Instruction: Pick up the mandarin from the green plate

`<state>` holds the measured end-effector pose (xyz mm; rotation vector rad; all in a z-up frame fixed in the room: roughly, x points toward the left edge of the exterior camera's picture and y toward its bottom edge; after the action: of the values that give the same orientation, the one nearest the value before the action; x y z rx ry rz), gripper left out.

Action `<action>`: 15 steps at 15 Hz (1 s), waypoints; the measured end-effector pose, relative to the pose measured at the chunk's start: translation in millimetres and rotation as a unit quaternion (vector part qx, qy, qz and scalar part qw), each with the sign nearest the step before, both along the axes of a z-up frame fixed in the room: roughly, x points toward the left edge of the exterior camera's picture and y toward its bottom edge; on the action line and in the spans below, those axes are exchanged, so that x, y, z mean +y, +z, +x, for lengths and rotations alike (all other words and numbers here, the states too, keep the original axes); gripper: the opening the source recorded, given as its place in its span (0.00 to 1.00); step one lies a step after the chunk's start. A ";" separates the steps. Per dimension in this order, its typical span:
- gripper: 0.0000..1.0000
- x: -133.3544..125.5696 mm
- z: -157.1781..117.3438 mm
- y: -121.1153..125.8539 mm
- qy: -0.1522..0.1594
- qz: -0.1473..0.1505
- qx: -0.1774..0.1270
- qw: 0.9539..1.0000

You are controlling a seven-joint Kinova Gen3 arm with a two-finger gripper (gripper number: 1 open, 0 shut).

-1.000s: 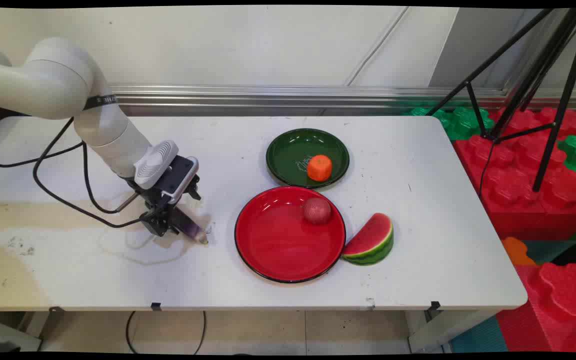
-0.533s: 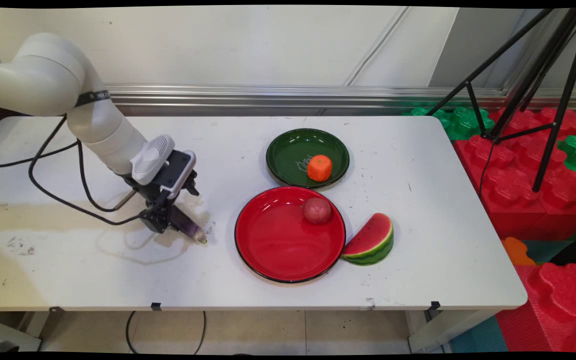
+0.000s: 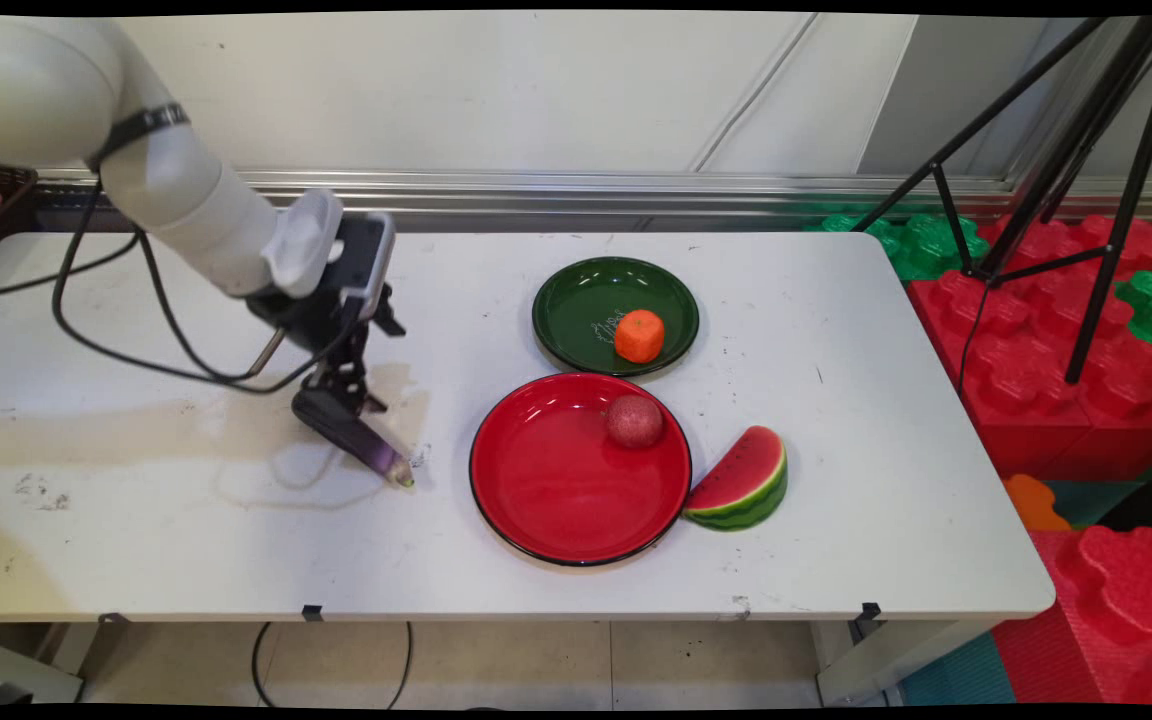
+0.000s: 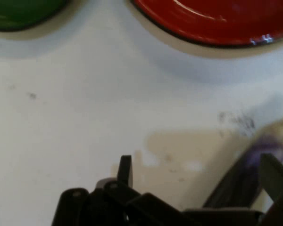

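White desk [image 3: 836, 300] before a pale panelled wall with a metal rail along its foot; the desk's left half carries a tan shadow and scuff marks, with a dark smudge just beside the eggplant's tip. The gripper [image 3: 341, 400] hangs over the left-centre of the desk, black cables looping from the arm. Its jaws stand apart: in the hand view one finger [image 4: 125, 170] rises well clear of the other, and they grip nothing. The purple toy eggplant [image 3: 376, 450] lies on the desk directly under the gripper, its pale tip toward the red plate [image 3: 536, 500]; whether a finger touches it cannot be told. The red plate sits near the front edge at centre and holds a red ball-shaped fruit [image 3: 634, 421] at its far right rim. A watermelon slice [image 3: 742, 480] touches the plate's right rim. Behind, a green plate [image 3: 576, 310] holds an orange fruit [image 3: 639, 336]. Past the desk's right edge: red and green foam blocks [image 3: 1046, 330] and a black tripod [image 3: 1086, 160].
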<state>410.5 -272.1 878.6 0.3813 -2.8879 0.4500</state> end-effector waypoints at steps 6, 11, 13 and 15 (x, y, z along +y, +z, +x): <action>1.00 -33.6 -34.3 45.1 0.086 -0.041 0.054 0.994; 1.00 -67.7 -72.6 56.6 0.135 -0.058 0.081 0.986; 1.00 -83.2 -90.3 55.5 0.156 -0.062 0.089 0.982; 1.00 -97.9 -105.9 51.0 0.173 -0.062 0.096 0.978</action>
<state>304.6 -370.0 929.6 0.8613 -2.5937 0.6059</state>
